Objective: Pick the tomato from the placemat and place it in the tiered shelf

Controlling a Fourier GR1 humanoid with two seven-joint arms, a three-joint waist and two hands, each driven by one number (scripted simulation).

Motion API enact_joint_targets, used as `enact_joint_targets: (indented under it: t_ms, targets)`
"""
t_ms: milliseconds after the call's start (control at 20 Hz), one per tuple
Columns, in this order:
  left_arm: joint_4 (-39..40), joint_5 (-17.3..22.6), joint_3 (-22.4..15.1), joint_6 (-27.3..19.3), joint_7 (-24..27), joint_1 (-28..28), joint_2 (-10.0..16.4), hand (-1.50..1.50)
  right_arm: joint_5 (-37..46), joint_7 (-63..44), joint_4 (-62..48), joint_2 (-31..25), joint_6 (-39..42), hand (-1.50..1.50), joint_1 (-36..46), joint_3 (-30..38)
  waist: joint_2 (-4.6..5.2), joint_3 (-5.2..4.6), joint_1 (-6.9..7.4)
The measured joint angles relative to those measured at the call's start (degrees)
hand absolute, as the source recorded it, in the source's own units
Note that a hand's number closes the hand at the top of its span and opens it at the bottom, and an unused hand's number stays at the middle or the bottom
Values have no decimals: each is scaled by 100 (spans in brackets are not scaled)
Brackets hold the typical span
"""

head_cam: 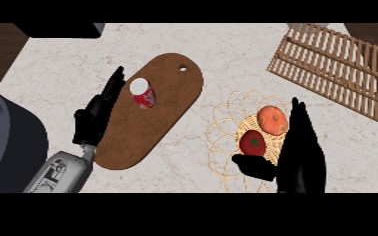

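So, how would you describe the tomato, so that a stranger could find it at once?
Look at the pale woven placemat right of the brown cutting board. Two round fruits lie on it, beside the right hand. The tomato is the dark red one with a green stem, nearer the robot than the orange fruit.

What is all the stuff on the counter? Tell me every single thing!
tomato: one, red, on the placemat, by the right hand's thumb
orange: one, orange, on the placemat, behind the tomato
placemat: one, pale tan, woven, right of centre
can: one, red with a white top, on the cutting board
cutting board: one, brown, oval, left of centre
tiered shelf: one, light wooden slats, upper right
counter: one, pale marble
left hand: one, black, open, at the board's left edge
right hand: one, black, open, over the placemat's right side
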State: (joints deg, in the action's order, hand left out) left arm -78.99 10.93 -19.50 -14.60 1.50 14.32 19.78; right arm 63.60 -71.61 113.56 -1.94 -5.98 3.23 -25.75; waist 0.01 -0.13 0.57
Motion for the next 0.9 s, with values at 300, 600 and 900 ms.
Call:
enact_joint_targets:
  t_ms: [300, 600, 900]
  targets:
    - [-139, -60, 44, -7, -72, -119, -26, 0, 26, 51, -280, 118, 176, -150, 43, 141, -3, 6, -16]
    - [-141, -178, 65, -12, -126, -98, -107, 0, -116, 67, -511, 144, 312, -150, 169, 256, -1, 9, -34]
    - [-163, -240, 138, 69, -166, -58, -111, 0, -104, 58, -742, 147, 325, -150, 116, 159, -3, 10, -37]
